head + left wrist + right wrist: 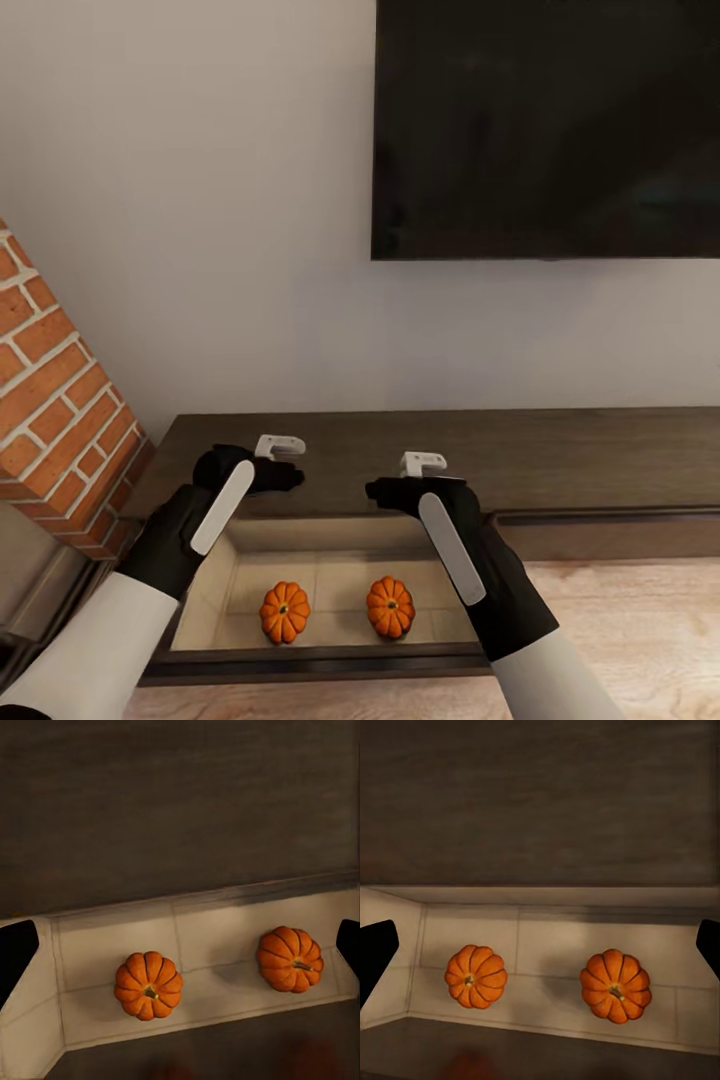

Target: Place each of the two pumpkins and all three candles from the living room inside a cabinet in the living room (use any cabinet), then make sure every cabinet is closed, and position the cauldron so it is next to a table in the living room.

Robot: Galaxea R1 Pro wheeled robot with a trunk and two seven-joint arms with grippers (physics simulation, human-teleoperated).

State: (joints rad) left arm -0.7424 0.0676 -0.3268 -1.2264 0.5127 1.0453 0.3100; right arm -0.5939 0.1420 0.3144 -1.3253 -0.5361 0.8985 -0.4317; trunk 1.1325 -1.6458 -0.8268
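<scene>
Both pumpkins (285, 611) (390, 606) sit lower-centre in open cabinet (330, 445) drawer; prob. light, rigid, ribbed. Left gripper (282, 458) & right gripper (408, 480) spread wide, empty.

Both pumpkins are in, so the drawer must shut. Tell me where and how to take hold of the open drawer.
Take the cabinet's open drawer by its dark front panel, likely from above: the front is handle-less, and its top edge lies exposed nearest the robot. Both pumpkins sit well behind it, and both grippers hover open above.
</scene>
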